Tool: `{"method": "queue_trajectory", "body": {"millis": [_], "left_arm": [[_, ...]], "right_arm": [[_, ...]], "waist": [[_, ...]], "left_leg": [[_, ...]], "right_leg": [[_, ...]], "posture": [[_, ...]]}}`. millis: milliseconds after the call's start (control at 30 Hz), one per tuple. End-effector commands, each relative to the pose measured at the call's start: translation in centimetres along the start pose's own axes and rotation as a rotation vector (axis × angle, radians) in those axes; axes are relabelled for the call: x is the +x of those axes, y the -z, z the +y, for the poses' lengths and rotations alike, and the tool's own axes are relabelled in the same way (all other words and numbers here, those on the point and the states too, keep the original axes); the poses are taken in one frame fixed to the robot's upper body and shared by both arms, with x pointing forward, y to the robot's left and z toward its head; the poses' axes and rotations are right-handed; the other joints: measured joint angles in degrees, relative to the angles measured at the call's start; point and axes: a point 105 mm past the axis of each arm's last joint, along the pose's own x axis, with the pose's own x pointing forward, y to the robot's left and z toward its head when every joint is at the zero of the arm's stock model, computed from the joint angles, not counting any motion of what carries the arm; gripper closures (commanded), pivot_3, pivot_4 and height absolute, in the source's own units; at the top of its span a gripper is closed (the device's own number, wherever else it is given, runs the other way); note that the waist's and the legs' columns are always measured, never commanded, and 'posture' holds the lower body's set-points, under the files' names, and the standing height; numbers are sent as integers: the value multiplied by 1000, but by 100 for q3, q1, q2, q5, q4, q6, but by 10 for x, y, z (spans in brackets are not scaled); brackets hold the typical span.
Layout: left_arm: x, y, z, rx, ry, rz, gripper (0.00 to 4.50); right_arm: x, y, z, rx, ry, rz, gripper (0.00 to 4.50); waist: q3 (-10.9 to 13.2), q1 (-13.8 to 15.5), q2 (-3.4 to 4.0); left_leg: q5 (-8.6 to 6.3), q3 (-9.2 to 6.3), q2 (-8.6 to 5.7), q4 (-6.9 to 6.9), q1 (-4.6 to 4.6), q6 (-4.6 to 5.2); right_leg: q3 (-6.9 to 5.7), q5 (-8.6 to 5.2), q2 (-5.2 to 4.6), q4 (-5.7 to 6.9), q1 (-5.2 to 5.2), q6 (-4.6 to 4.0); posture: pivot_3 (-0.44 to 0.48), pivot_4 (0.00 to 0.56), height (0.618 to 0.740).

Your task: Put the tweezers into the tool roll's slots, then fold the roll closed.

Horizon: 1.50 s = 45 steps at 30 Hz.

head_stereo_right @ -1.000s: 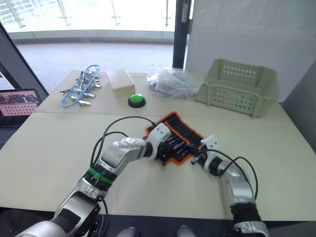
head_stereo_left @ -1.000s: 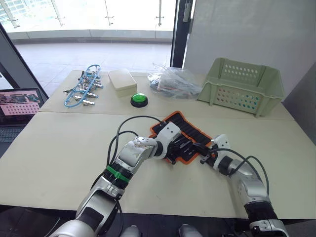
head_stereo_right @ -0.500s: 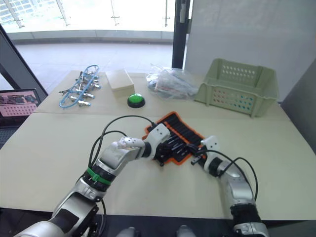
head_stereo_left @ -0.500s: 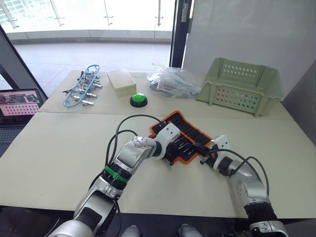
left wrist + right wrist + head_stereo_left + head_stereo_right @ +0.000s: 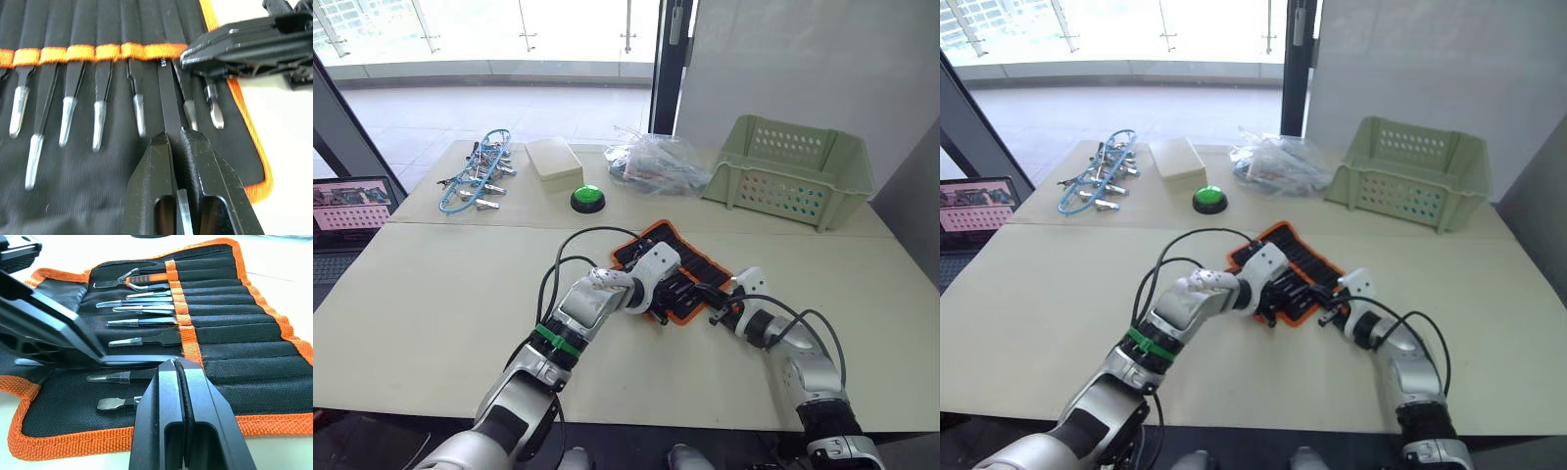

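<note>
Since a second ago the left gripper (image 5: 175,142) has reached further over the tool roll (image 5: 705,266), clamped on one of the tweezers (image 5: 166,98), whose long axis runs into the slots (image 5: 122,50). Right gripper (image 5: 177,369) rests pinched together at the roll's edge.

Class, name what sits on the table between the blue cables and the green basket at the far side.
In the left eye view, between the blue cables and the green basket sit a beige box, a green button and a clear plastic bag.
</note>
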Motion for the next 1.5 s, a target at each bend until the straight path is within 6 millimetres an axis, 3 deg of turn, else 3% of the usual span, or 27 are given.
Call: {"method": "queue_trajectory", "body": {"millis": [33, 200, 433, 733, 767, 933, 1067, 1133, 1267, 1467, 1500], "left_arm": [[7, -15, -2, 51, 6, -38, 4484], [20, -20, 12, 36, -71, -73, 4484], [33, -27, 5, 63, -28, -96, 4484], [29, -44, 5, 10, -2, -188, 4484], [27, -45, 4, -10, 14, -202, 3681], [-17, -24, 19, 21, -20, -212, 2036], [-79, -30, 36, 9, -87, -354, 738], [-106, -30, 44, 37, -130, -398, 45], [-164, -12, 54, 118, -182, -432, 12], [-210, 48, 61, 230, -216, -274, 12], [-214, 57, 61, 241, -216, -251, 0]], "right_arm": [[-5, 24, 4, 45, 12, 76, 4500], [-7, 25, 5, 46, 19, 77, 4500], [-10, 26, 3, 46, 30, 81, 4500], [-8, 29, 6, 46, 5, 97, 4500], [-7, 29, 6, 46, 4, 97, 4500], [-2, 28, 11, 50, -30, 98, 4500], [0, 21, 9, 43, -35, 67, 4500], [1, 7, 8, 48, -46, 15, 4500], [-2, -38, 13, 37, -119, -135, 4500], [-12, -52, 36, -148, -254, -95, 4500], [-13, -55, 42, -154, -278, -99, 3966]], "waist": [[0, 3, 0], [0, 9, -1], [0, 15, -1], [0, 4, -1], [0, -4, -1], [-3, -108, 3], [-3, -141, 3], [-2, -117, 3], [7, -169, 21], [14, -159, 33], [15, -144, 32]], "left_leg": [[0, 0, 0, 0, 0, 0], [0, 0, -1, 1, -1, 0], [0, 0, -3, 2, -1, 0], [-1, -1, -4, 5, -3, 1], [-1, 0, -4, 5, -3, 2], [-1, -1, -2, 2, 2, 2], [-1, -5, 1, 0, 1, 2], [-1, -8, 1, 4, -1, 2], [-1, -6, 2, 5, -2, 2], [-1, 1, 6, -15, -6, 2], [-1, 1, 6, -16, -6, 3]], "right_leg": [[0, 0, 0, 0, 0, 0], [0, 0, 0, 0, 0, 0], [0, 0, 0, -1, 0, 1], [0, 0, -1, 1, 0, 2], [0, -1, 0, 2, 0, 2], [3, -2, 1, 14, -3, 4], [2, -2, 1, 17, -6, 3], [1, -2, 0, 16, -5, 3], [2, -2, 0, 17, -9, 3], [6, -2, 1, 17, -31, 2], [6, -2, 1, 15, -31, 1]], "posture": [[0, 150, 740], [0, 150, 740], [0, 150, 740], [0, 150, 740], [0, 150, 740], [0, 150, 740], [0, 150, 740], [0, 150, 740], [0, 150, 740], [0, 150, 740], [0, 150, 740]]}}
